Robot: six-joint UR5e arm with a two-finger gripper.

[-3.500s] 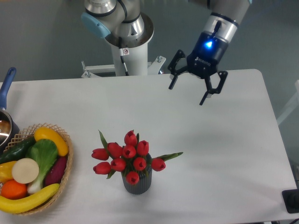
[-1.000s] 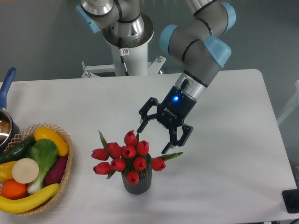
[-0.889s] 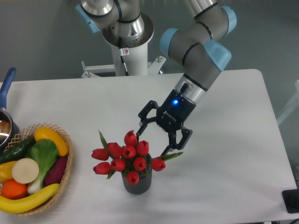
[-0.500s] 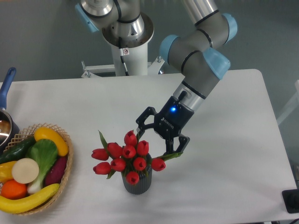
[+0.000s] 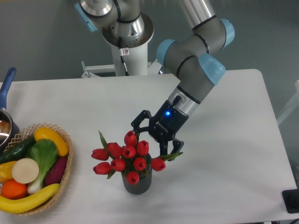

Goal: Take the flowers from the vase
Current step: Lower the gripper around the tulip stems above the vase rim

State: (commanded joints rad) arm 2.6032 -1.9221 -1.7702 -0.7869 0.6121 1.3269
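Note:
The flowers (image 5: 127, 157), a bunch of red tulip buds with green stems and leaves, stand in the dark grey ribbed vase (image 5: 137, 183) near the table's front middle. My gripper (image 5: 148, 141) is open, just above and behind the bunch's right side. One finger (image 5: 137, 127) sits by the topmost bud, the other (image 5: 174, 148) by the leaf pointing right. The jaws hold nothing.
A woven basket (image 5: 66, 172) with fruit and vegetables stands at the front left. A pot with a blue handle (image 5: 6, 91) is at the left edge. The arm's base (image 5: 126, 46) stands behind the white table (image 5: 224, 140). A dark object (image 5: 290, 200) is at the front right corner.
The gripper came from the far right of the table, moving left and down to the tulips. In the last second it kept lowering toward the bunch, still open.

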